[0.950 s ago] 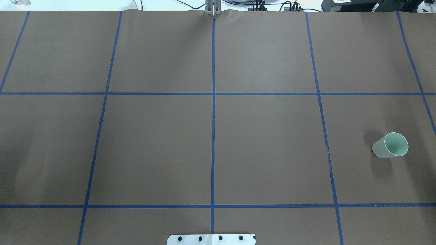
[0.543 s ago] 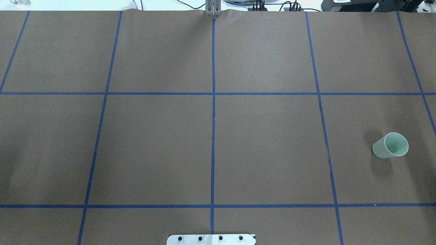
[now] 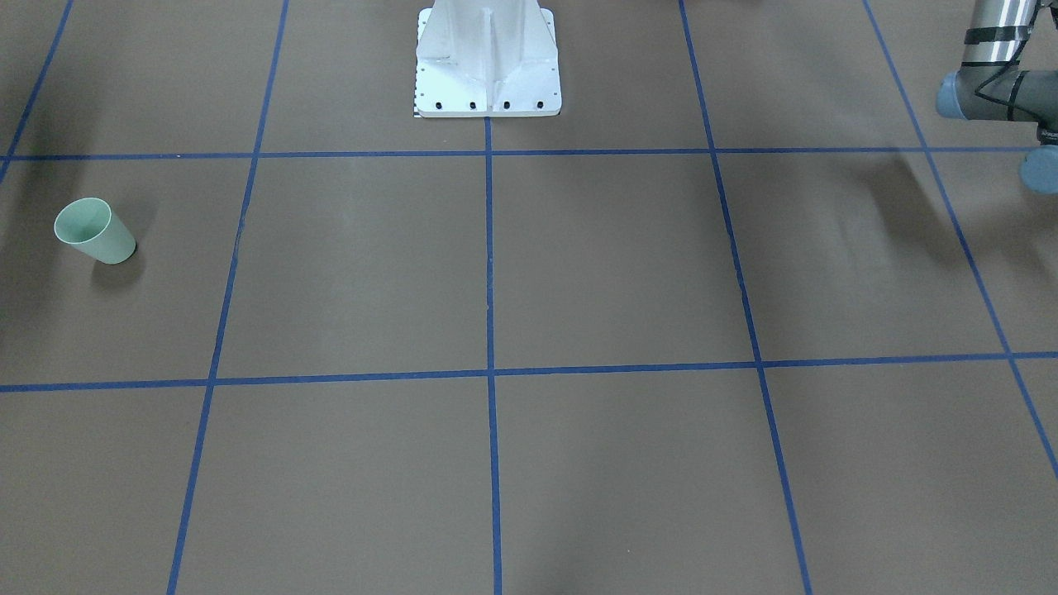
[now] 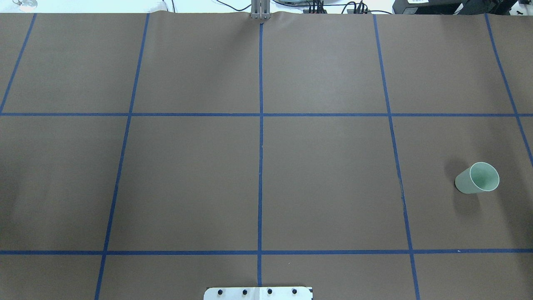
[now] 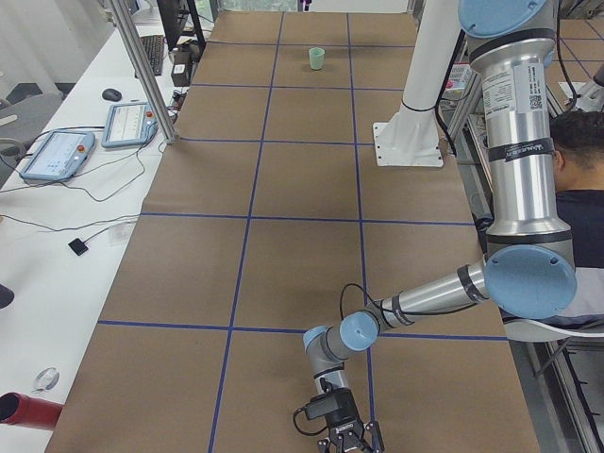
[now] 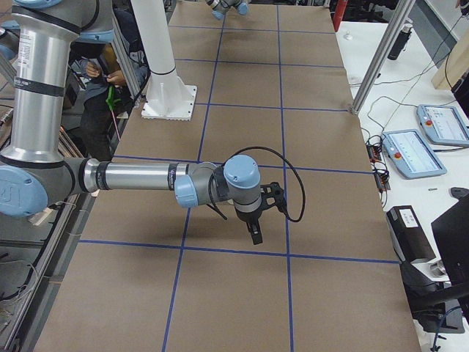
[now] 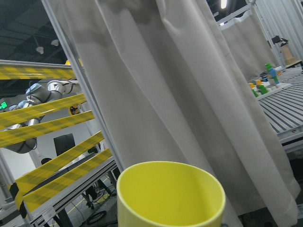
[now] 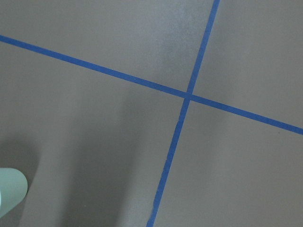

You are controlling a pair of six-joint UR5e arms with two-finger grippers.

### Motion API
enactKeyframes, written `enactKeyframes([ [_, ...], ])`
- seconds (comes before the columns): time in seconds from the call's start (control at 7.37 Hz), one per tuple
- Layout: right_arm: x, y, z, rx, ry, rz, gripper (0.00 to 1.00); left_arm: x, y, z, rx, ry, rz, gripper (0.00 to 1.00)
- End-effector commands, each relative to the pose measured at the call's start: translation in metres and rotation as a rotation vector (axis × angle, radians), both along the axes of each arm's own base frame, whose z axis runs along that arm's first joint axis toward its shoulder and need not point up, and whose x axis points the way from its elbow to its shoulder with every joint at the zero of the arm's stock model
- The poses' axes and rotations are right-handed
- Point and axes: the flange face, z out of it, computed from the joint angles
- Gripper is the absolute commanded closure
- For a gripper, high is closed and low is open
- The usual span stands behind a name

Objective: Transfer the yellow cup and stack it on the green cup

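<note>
The green cup (image 4: 477, 178) stands upright on the brown table, on the robot's right side; it also shows as the green cup (image 3: 93, 231), the green cup (image 5: 317, 58), and at the lower left edge as the green cup (image 8: 9, 196). The yellow cup (image 7: 170, 194) fills the bottom of the left wrist view, mouth up, close to the camera; no fingers show around it. My left gripper (image 5: 351, 442) sits at the bottom edge of the exterior left view, and I cannot tell its state. My right gripper (image 6: 253, 233) points down over the table; I cannot tell its state either.
The white robot base (image 3: 488, 58) stands at the table's middle edge. Part of the left arm (image 3: 992, 83) reaches in at the front view's right. A seated person (image 5: 580, 160) is behind the robot. Teach pendants (image 6: 410, 150) and a metal post (image 5: 142, 66) line the far side.
</note>
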Motion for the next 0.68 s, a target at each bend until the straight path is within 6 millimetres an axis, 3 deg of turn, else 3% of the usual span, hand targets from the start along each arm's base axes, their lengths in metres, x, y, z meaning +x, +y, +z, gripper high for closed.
enactKeyframes([
  [0.0, -0.001, 0.0, 0.0, -0.003, -0.011, -0.003, 0.0, 0.005, -0.016, -0.005, 0.029, 0.07, 0.114, 0.69],
  [0.54, -0.001, -0.001, -0.004, -0.023, -0.017, 0.027, 0.0, 0.022, -0.062, -0.03, 0.204, 0.221, 0.359, 0.7],
])
